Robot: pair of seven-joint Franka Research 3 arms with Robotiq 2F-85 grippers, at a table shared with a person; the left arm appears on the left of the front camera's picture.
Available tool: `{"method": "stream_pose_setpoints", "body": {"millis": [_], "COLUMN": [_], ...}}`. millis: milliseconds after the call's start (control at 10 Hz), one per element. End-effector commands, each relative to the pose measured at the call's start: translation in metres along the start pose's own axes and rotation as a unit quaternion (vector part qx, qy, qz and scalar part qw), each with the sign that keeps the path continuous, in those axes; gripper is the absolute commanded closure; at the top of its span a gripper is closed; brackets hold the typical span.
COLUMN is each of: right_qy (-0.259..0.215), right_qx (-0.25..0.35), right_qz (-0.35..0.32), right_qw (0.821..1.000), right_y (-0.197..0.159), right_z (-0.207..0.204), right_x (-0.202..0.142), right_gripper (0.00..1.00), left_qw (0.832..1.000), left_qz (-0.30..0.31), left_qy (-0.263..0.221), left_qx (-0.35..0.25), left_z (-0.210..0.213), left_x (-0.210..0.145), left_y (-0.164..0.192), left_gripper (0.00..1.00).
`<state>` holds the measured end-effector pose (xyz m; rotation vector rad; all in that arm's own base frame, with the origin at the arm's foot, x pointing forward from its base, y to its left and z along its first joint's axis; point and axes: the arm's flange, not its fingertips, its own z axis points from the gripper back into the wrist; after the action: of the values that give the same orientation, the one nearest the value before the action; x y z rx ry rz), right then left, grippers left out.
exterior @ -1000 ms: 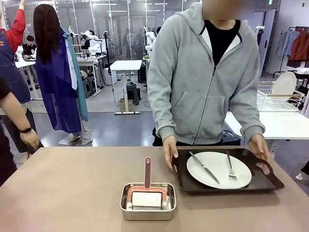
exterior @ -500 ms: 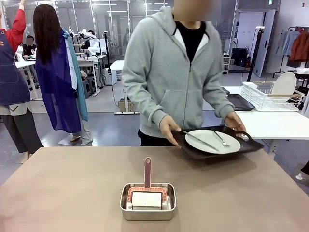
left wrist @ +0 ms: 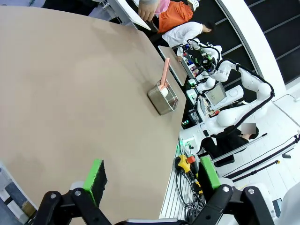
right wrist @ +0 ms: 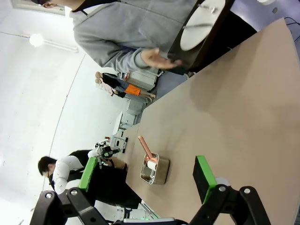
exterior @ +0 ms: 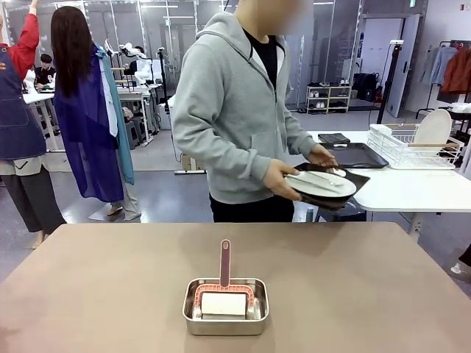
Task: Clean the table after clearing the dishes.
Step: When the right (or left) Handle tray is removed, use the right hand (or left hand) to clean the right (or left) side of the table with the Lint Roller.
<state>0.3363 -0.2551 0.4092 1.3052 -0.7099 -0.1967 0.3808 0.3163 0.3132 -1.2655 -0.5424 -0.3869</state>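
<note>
The taupe-brown table (exterior: 110, 279) carries a square steel pan (exterior: 225, 305) near its front middle, with a white pad and a pink-handled tool inside. Behind the far edge a person in a grey hoodie holds a dark tray (exterior: 359, 178) off the table, bearing a white plate (exterior: 320, 184) with a knife and fork. My left gripper (left wrist: 152, 178) hangs open above the table (left wrist: 70, 93), far from the pan (left wrist: 163, 97). My right gripper (right wrist: 146, 176) is also open, with the pan (right wrist: 154, 169) beyond it and the plate (right wrist: 201, 30) on its tray (right wrist: 206, 47) farther off.
A white-topped table (exterior: 412, 191) stands at the right behind the person, holding another dark tray (exterior: 357, 154) and a white dish rack (exterior: 416, 147). Other people stand at the far left, away from the table.
The person has lifted the tray with the plate off the brown table and turned right with it toward the white table. Both grippers stay open.
</note>
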Motion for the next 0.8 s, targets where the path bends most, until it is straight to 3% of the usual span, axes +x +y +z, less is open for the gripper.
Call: {"method": "stream_pose_setpoints", "body": {"millis": [0,200,400,700], "right_qy": [0.039,0.120,0.232,0.421], "right_qx": [-0.019,-0.042,-0.081,-0.163], "right_qz": [0.046,0.095,0.161,0.280], "right_qw": [0.998,0.987,0.956,0.847], "right_y": [0.034,0.085,0.140,0.195], "right_z": [-0.023,-0.087,-0.174,-0.331], "right_x": [0.025,0.071,0.097,0.061], "right_gripper": [0.00,0.00,0.00,0.00], "left_qw": [1.000,1.000,1.000,1.000], "left_qz": [0.004,0.004,0.004,0.004], "left_qy": [-0.001,-0.001,-0.001,-0.001], "left_qx": [0.003,0.003,0.003,0.003], "left_z": [-0.001,-0.001,-0.001,-0.001], "left_x": [-0.003,-0.003,-0.003,-0.003], "left_y": [-0.008,-0.008,-0.008,-0.008], "left_gripper": [0.00,0.00,0.00,0.00]}}
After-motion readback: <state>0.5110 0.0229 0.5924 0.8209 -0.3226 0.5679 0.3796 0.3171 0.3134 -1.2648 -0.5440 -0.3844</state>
